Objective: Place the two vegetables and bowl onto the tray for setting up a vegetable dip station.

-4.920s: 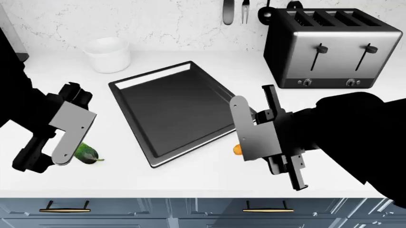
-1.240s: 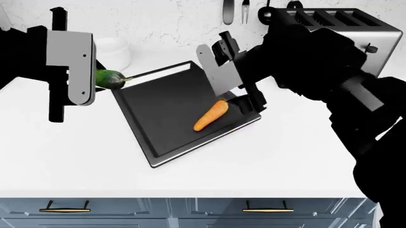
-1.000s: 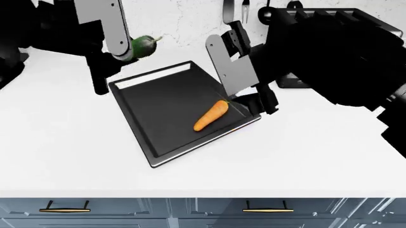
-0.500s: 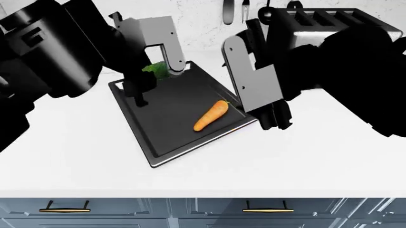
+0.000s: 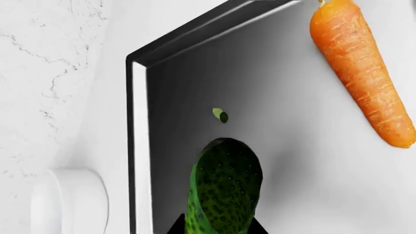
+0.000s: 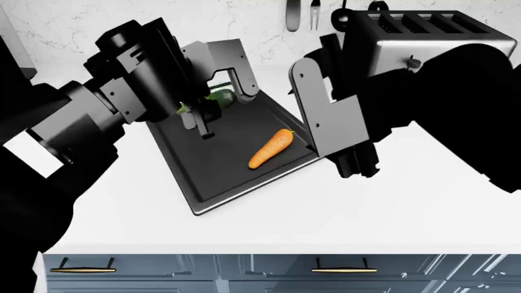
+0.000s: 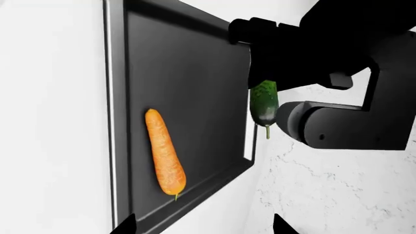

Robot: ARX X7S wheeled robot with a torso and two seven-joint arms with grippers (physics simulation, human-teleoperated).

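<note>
A: What's the left gripper (image 6: 213,101) doing?

B: It's clamped on the cucumber (image 5: 224,192), held over the far end of the tray (image 6: 199,177), likely so it drops beside the carrot (image 6: 271,148) and not on it.

A: And the right gripper (image 6: 346,146)?

B: Spread wide and holding nothing, hanging just off the tray's right edge, clear of the carrot lying flat inside.

A: Textures?

B: The cucumber is dark green, stubby and pimpled. The carrot is tapered, orange and faintly ridged. The tray is flat and black, with a low glossy rim.

A: The bowl?

B: The white, thick-walled bowl (image 5: 71,204) sits on the counter (image 6: 391,207) just beside the tray's far corner, not yet on it
</note>
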